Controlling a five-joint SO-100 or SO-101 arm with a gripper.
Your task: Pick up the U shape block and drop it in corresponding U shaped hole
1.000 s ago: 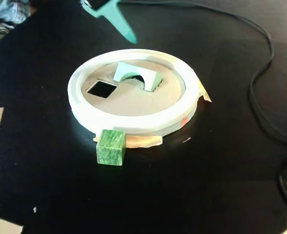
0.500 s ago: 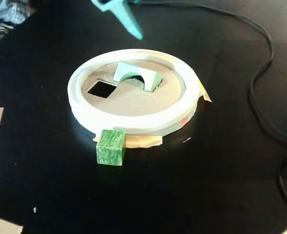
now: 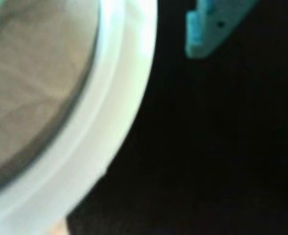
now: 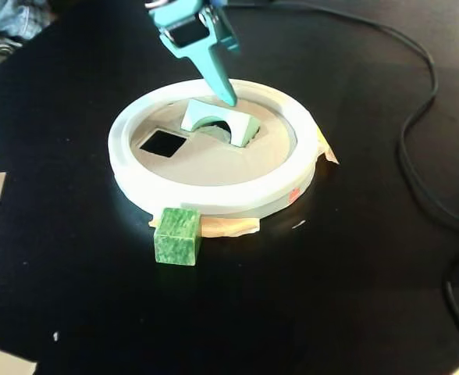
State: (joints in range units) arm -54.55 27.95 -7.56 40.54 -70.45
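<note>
On the black table (image 4: 73, 312) sits a round tan disc (image 4: 214, 160) with a thick white rim (image 4: 214, 195) all the way around it. Taking the disc as a clock in the fixed view, the U block (image 4: 218, 119) is up near 12 o'clock. It is pale mint green and has a round arch cut out of it. It stands tilted in the U hole (image 4: 220, 130), with most of it sticking up above the disc and its arch facing the camera. Only a small dark bit of that hole shows under the arch. A square hole (image 4: 163, 142) is at about 9 o'clock on the disc. It is dark and nothing sits in it.

A darker green cube (image 4: 177, 236) sits on the table just outside the rim at about 6 o'clock. It is touching the rim or very near it. Bits of tan tape (image 4: 229, 226) stick out from under the rim beside the cube and at about 3 o'clock. Black cables (image 4: 417, 156) curl over the table far off toward 3 o'clock.

The teal gripper (image 4: 228, 95) comes down from 12 o'clock. Its pointed tip hangs just above the back of the U block. It is part open, and it does not hold the block.

The wrist view is blurry. It shows the white rim, some tan disc, the black table and a teal finger (image 3: 207, 29) at the top.
</note>
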